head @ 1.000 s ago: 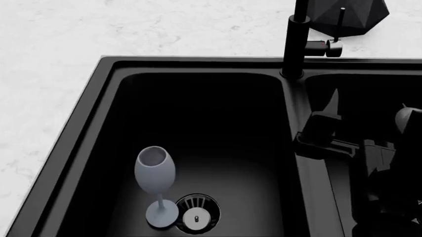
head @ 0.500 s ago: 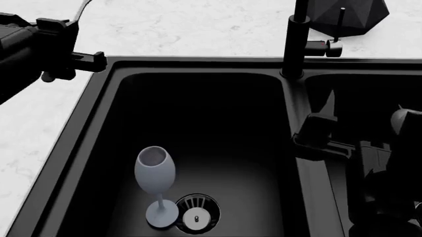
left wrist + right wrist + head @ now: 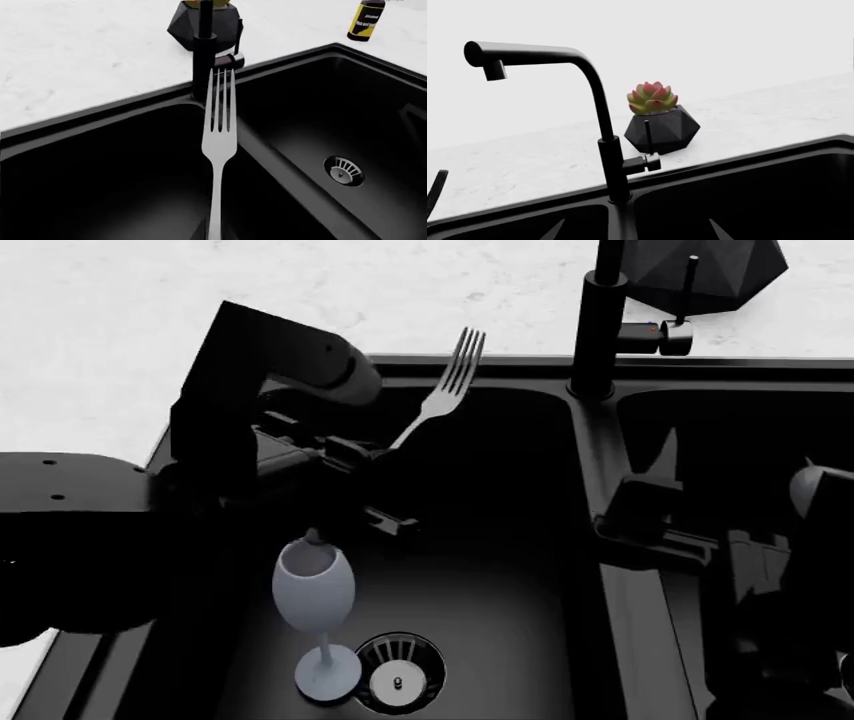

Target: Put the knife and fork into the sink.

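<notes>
L arm: reaches in over the left basin of the sink; left gripper is clamped on the fork's handle end, well left of the faucet.
Fork: held in the air, not lying in the basin. Long axis runs from the gripper up and toward the faucet, tines leading. In the wrist view the fork points straight at the faucet base, tines level with the back rim.
Key relation: fork hangs above the left basin floor, just left of the divider; a straight drop looks to land it in that basin. Judgement: release or lower here, no sideways shift needed.
Wine glass: upright on the basin floor, left of the faucet and nearer the robot, beside the drain. Sits below the gripper; risk of a knock if the arm descends.
R arm: right gripper sits over the divider, just below the faucet. Cannot tell if it's wide or closed, too dark.
Knife: not seen in any view; cannot tell where it lies.
Plant pot: on the counter, right of the faucet.
</notes>
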`<state>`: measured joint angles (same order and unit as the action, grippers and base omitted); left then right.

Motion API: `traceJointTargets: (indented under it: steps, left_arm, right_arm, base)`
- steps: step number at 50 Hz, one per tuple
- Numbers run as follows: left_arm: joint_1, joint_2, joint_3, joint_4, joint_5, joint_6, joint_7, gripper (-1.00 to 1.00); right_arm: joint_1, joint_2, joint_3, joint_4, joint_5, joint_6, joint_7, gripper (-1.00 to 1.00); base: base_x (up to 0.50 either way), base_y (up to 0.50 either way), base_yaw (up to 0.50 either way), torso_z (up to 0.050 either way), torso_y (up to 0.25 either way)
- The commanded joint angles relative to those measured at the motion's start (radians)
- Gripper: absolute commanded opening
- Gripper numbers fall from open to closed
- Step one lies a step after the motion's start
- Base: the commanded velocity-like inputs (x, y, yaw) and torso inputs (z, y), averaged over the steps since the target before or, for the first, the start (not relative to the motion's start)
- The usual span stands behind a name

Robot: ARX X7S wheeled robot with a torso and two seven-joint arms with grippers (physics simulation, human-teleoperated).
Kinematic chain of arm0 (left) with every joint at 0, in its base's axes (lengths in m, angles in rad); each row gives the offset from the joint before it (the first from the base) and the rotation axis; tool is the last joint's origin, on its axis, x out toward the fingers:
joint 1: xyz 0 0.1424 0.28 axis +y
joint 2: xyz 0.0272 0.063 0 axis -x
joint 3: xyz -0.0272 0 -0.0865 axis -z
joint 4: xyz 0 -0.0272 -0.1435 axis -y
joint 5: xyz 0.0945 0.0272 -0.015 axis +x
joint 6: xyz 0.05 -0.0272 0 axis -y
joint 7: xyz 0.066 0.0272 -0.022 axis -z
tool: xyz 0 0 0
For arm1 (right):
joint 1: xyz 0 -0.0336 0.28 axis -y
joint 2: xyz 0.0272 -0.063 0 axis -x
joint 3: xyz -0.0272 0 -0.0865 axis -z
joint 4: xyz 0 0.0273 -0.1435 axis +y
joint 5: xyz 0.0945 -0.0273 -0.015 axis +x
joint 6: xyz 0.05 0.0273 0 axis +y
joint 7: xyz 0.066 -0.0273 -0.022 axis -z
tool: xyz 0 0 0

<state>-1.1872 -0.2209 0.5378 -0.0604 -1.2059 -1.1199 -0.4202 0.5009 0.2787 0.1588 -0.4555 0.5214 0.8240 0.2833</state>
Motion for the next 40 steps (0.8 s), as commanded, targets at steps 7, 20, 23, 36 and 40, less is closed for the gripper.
traceJointTargets:
  steps: [7,20,23,36,40]
  left_arm:
    - [0.038,0.082,0.098,-0.106,0.03,0.044,0.125,-1.0]
    - [0.12,0.087,0.256,-0.147,0.124,0.055,0.165,-1.0]
    - [0.134,0.085,0.283,-0.153,0.139,0.053,0.16,-1.0]
    - [0.161,0.072,0.361,-0.138,0.15,0.039,0.199,-1.0]
    - [0.161,0.071,0.363,-0.141,0.147,0.04,0.201,-1.0]
  right_arm:
    - [-0.005,0.006,0.005,-0.016,0.013,0.007,0.011,1.0]
    - [-0.015,0.008,0.009,-0.022,0.02,0.001,0.016,1.0]
    - [-0.016,0.008,0.009,-0.022,0.022,0.0,0.016,1.0]
    - [-0.024,0.011,0.011,-0.022,0.027,-0.007,0.018,1.0]
    - [-0.028,0.01,0.011,-0.022,0.029,-0.012,0.018,1.0]
  base:
    - [0.0,0.0,0.0,0.0,0.0]
    - [0.0,0.0,0.0,0.0,0.0]
    - [0.0,0.0,0.0,0.0,0.0]
    - [0.0,0.0,0.0,0.0,0.0]
    - [0.0,0.0,0.0,0.0,0.0]
